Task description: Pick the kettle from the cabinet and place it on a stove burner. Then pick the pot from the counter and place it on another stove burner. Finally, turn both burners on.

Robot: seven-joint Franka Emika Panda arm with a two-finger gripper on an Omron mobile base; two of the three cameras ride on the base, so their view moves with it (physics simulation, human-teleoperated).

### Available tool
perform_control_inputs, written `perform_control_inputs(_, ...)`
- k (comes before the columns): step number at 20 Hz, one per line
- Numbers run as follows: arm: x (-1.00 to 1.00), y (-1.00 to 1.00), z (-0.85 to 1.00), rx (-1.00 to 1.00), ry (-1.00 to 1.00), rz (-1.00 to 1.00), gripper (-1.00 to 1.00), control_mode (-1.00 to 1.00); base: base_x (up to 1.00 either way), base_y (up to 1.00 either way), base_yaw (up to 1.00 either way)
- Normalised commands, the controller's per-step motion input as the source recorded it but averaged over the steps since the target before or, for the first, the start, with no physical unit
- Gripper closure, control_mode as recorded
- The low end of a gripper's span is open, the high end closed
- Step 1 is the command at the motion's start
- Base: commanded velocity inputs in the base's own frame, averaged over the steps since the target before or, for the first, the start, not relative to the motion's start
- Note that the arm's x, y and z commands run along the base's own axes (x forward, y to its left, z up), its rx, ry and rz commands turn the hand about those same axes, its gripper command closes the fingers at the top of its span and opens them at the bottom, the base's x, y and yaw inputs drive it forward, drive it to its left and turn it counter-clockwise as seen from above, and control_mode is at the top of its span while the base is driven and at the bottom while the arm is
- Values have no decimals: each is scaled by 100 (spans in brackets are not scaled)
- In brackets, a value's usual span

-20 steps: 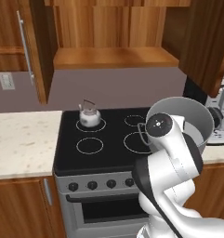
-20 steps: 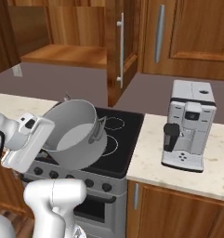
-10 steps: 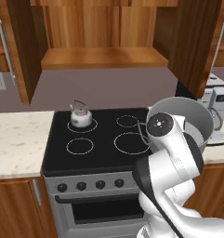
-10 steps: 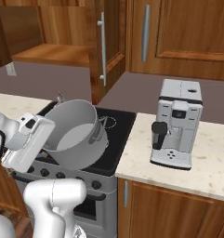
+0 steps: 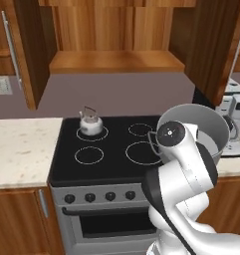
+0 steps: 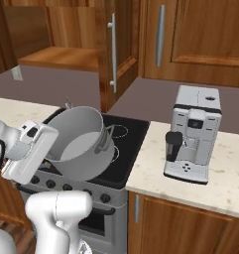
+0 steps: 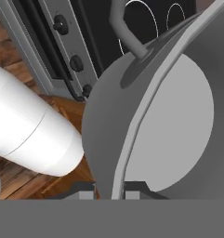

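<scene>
**Pot carried tilted over the stove's front right corner as the base slides along**

The gripper (image 7: 109, 191) is clamped on the rim of the pot (image 6: 84, 144), one finger on the outside wall and one inside, as the hand view shows. The pot hangs tipped on its side, its open mouth turned up and away from the arm, clear of the stove (image 5: 109, 149) top and above its front right corner. One loop handle sticks out toward the burners.

The kettle (image 5: 90, 122) stands upright on the back left burner, well apart from the pot. Above the stove the cabinet (image 5: 114, 60) is open, its shelf bare wood, a door with a long silver bar handle (image 6: 112, 52) swung out on the right. The counter (image 5: 19, 149) runs off from the stove's left edge. On the stretch of counter past the stove's right edge sits a coffee machine (image 6: 191, 134), just beyond the pot.

Against the pictures from a second ago, the whole scene has shifted sideways in both base views: the stove and kettle sit further left in the left view, and the coffee machine further left in the right view. That is the base driving, not the things moving. The arm and pot hold the same pose in the frame, the grip unchanged, and the kettle stays on its burner.
</scene>
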Motion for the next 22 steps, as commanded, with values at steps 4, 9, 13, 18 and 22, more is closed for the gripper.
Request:
perform_control_inputs(4, 0, 0, 0, 0, 0, 0, 100, 100, 14, 8, 9)
perform_control_inputs(9, 0, 0, 0, 0, 0, 0, 100, 100, 41, 11, 3)
perform_control_inputs(13, 0, 0, 0, 0, 0, 0, 100, 100, 47, 27, 0)
perform_control_inputs(18, 0, 0, 0, 0, 0, 0, 100, 100, 30, 23, 0)
perform_control_inputs(22, 0, 0, 0, 0, 0, 0, 100, 100, 6, 18, 0)
